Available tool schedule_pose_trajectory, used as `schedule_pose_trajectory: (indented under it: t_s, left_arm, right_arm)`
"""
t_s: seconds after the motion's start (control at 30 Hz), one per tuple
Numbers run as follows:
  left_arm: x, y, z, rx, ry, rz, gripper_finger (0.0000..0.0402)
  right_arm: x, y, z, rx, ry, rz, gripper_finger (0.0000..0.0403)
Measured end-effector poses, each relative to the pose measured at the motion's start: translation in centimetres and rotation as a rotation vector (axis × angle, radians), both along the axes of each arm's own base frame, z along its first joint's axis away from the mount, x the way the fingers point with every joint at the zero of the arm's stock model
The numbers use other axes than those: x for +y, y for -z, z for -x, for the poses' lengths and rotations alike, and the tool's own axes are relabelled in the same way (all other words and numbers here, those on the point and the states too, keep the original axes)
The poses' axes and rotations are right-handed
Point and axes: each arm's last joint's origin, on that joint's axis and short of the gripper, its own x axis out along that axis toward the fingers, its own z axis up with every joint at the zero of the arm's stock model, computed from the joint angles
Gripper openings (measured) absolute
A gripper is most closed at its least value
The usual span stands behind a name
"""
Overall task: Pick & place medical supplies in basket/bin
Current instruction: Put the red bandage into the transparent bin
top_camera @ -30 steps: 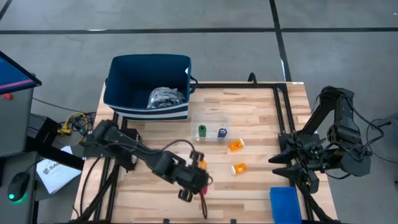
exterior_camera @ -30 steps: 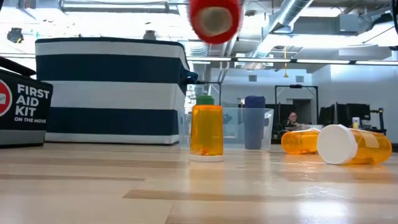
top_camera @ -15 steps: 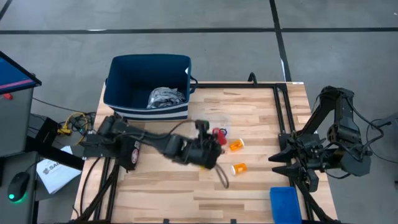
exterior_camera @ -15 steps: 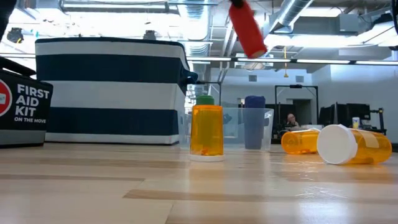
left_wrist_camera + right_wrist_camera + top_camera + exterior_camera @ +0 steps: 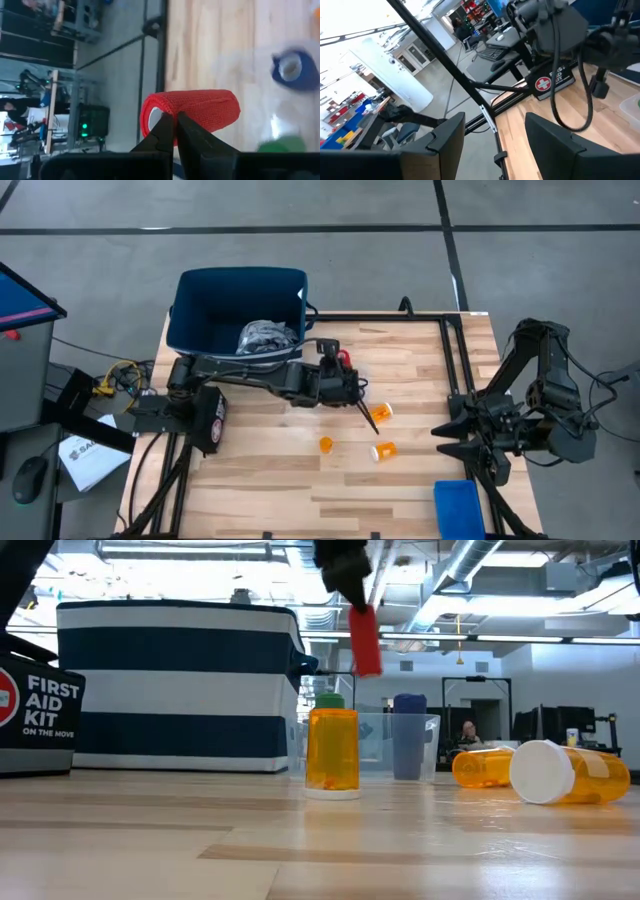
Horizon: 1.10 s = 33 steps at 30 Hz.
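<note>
On my wooden table [image 5: 400,480] rest the navy basket [image 5: 240,315], a clear tray [image 5: 335,385], one upright orange pill bottle [image 5: 326,444], two lying bottles [image 5: 383,451], and a blue bin [image 5: 459,508].

Left hand [image 5: 343,366] raised over table, fingers clamped; right hand [image 5: 447,438] parked, fingers spread

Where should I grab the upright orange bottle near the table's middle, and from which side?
Take the upright bottle around its round body, coming straight down from above. It stands alone on its white cap on the table, apart from the two lying bottles, so the fingers should clear both sides. The left gripper is shut on the red roll; the right gripper waits open by the table's right edge.
</note>
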Motion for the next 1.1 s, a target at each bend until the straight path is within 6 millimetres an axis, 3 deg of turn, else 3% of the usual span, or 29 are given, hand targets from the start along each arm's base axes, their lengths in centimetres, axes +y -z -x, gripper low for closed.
schedule_pose_trajectory:
  t_s: [0.33, 0.73, 1.1]
  left_arm:
    - [0.0, 5.0, -1.3, 0.076, -0.042, -0.046, 0.0000]
    - [2.0, 7.8, -2.3, 0.058, -0.100, -0.034, 0.0000]
    - [2.1, 9.5, -1.9, 0.090, -0.094, -0.029, 0.0000]
  right_arm:
    - [0.0, 0.0, 0.0, -0.003, 0.010, 0.003, 0.0205]
    - [-0.1, 0.0, 0.0, -0.007, 0.025, 0.003, 0.0205]
    - [-0.1, -0.1, 0.0, -0.009, 0.032, 0.003, 0.0205]
